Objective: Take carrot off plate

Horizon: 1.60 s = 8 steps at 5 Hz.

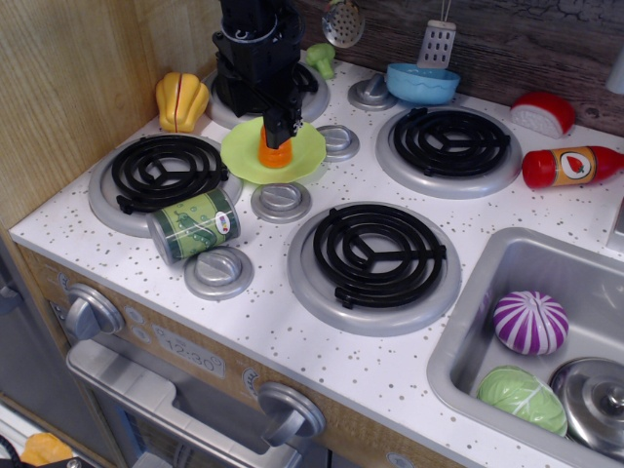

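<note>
End effector: the black end effector (276, 130) comes down from above at the back left, its fingers set over the top of the carrot (275, 153); they look closed on it, though the dark fingers hide the contact itself.
Carrot: upright on the plate (307, 156), only its orange lower part visible below the fingers, base resting on the plate near the middle.
Plate: lime green, lying flat on the tabletop (283, 322) between the front-left burner (166, 174) and the back-right burner (449, 143), just beside two silver discs (281, 202).
Can: a green can (194, 225) lies on its side at the front edge of the front-left burner.
Yellow pepper: a ribbed yellow toy (181, 100) sits by the wooden wall, well apart from the plate.
Blue bowl: a blue bowl (421, 83) stands at the back, near the hanging spatula (438, 43).
Ketchup: a red bottle (570, 166) lies on its side at the right.
Sink: the sink (458, 341) holds a purple striped toy (529, 323), a green one (522, 397) and a metal lid (595, 402).
</note>
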Tool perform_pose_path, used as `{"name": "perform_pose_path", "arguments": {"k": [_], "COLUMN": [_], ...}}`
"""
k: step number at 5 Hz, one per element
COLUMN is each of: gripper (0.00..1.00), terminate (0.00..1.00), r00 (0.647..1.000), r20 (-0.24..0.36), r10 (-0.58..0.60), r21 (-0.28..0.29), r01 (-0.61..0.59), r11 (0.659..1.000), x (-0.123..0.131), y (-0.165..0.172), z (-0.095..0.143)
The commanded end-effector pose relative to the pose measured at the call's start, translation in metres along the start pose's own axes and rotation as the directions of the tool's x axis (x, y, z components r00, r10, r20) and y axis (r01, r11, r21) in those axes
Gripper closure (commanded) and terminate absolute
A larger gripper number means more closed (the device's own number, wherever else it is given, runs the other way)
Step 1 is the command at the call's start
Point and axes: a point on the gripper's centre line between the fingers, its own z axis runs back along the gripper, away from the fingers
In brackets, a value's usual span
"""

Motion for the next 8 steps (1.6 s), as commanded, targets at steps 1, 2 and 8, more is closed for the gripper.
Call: {"name": "perform_pose_path", "arguments": {"k": [1, 2, 8], "gripper": [0.00, 1.00, 1.00], "terminate": [0.00, 0.00, 0.00], "r00": [0.995, 0.995, 0.994], "r20": [0.080, 0.098, 0.108], "r10": [-0.054, -0.035, -0.020], "r21": [0.050, 0.060, -0.029], "r01": [0.050, 0.030, 0.023], "r11": [0.998, 0.998, 0.999], "x": [0.014, 0.016, 0.060], "y": [0.009, 0.005, -0.062], "z": [0.003, -0.001, 0.017]}}
